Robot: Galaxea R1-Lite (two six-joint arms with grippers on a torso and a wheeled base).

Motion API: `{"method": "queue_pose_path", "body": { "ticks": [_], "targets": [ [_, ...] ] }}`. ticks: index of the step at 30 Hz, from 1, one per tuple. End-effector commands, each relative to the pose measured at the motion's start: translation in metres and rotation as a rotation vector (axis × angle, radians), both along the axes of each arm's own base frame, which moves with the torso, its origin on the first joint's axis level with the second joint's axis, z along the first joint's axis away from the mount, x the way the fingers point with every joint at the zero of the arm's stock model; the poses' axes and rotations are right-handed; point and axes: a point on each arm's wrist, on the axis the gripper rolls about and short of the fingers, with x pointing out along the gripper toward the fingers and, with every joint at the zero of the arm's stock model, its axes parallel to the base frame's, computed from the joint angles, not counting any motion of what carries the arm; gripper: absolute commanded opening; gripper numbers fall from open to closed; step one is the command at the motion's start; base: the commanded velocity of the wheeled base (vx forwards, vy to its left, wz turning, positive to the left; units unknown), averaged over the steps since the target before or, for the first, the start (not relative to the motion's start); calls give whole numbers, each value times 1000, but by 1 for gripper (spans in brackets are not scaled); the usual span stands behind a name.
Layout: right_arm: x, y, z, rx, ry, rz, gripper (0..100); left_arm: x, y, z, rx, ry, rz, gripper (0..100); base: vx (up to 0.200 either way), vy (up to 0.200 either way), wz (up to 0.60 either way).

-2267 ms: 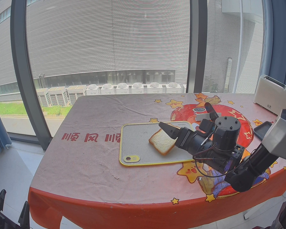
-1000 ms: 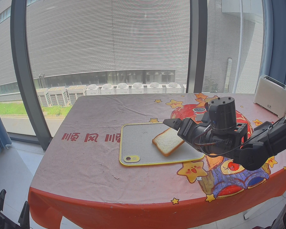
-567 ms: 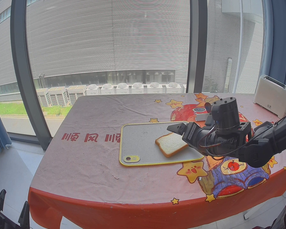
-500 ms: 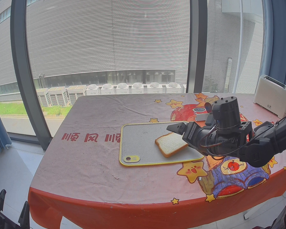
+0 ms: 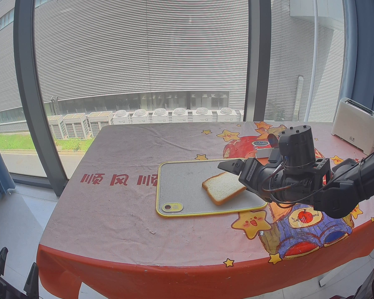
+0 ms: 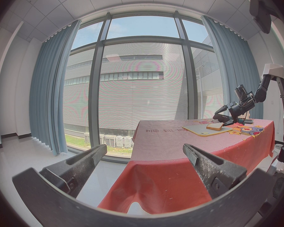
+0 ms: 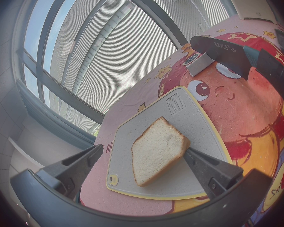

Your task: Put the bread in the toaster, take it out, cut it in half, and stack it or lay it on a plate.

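tablecloth (image 5: 124,212), bread (image 5: 223,187) on cutting board (image 5: 183,183), right gripper (image 7: 142,150) spread around it — knife (image 7: 222,52), toaster (image 5: 355,123) beyond

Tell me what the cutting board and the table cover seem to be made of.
The cutting board is likely plastic: thin and flat, with a matte grey face and a yellow rim. The table cover looks like cloth: matte, printed, creased, and draping over the table's edge.

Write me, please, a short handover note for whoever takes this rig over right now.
Left end effector: open, low beside the table.
Right end effector: open, one finger at the bread's edge.
Bread: whole, on the board. Knife beyond the board; toaster at the table's far right.
Done: bread on the board; toasted or not, cannot tell.
To do: cut in half, plate.
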Motion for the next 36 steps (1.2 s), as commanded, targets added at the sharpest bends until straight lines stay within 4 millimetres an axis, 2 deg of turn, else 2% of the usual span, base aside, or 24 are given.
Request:
{"method": "queue_pose_path", "body": {
  "ticks": [1,9,13,17,20,30,36],
  "targets": [
    [4,0,-1,2,-6,-8,100,0,0,-5,0,4,0,100,0,0,0],
    [13,3,1,16,-17,-19,100,0,0,-5,0,4,1,100,0,0,0],
    [7,2,1,-4,-8,-8,100,0,0,-5,0,4,1,100,0,0,0],
    [-7,-8,8,-67,-51,31,100,0,0,-5,0,4,0,100,0,0,0],
    [-9,-8,6,-108,-59,45,100,0,0,-5,0,4,0,100,0,0,0],
    [5,-6,-7,-122,-40,22,100,0,0,-5,0,4,0,100,0,0,0],
    [-14,-13,24,-84,-110,38,100,0,0,-5,0,4,0,100,0,0,0]
  ]
}}
